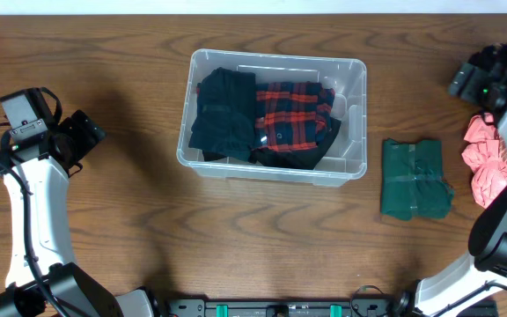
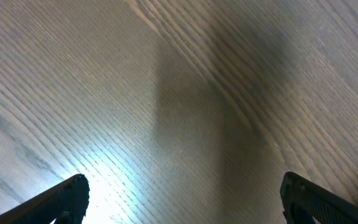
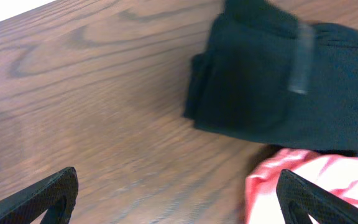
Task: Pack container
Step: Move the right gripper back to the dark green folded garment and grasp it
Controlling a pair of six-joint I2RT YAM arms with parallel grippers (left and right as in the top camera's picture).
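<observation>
Spread wide at right pincer [image 3: 178, 190]; risks snagging pink cloth [image 3: 309, 186] while grabbing green fold [image 3: 260, 81] beside it.

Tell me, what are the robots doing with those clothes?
Robot arms are packing clothes into a clear tub. A black garment and a red checked shirt lie inside. A green cloth and a pink cloth wait on the table beside it. The left gripper and right gripper are open and empty; the right hovers near those cloths.

Bare table [image 1: 104, 220] lay at nine o'clock of the tub [image 1: 275, 173]; green cloth [image 1: 415, 179] and pink cloth [image 1: 487, 163] crowded three o'clock.
</observation>
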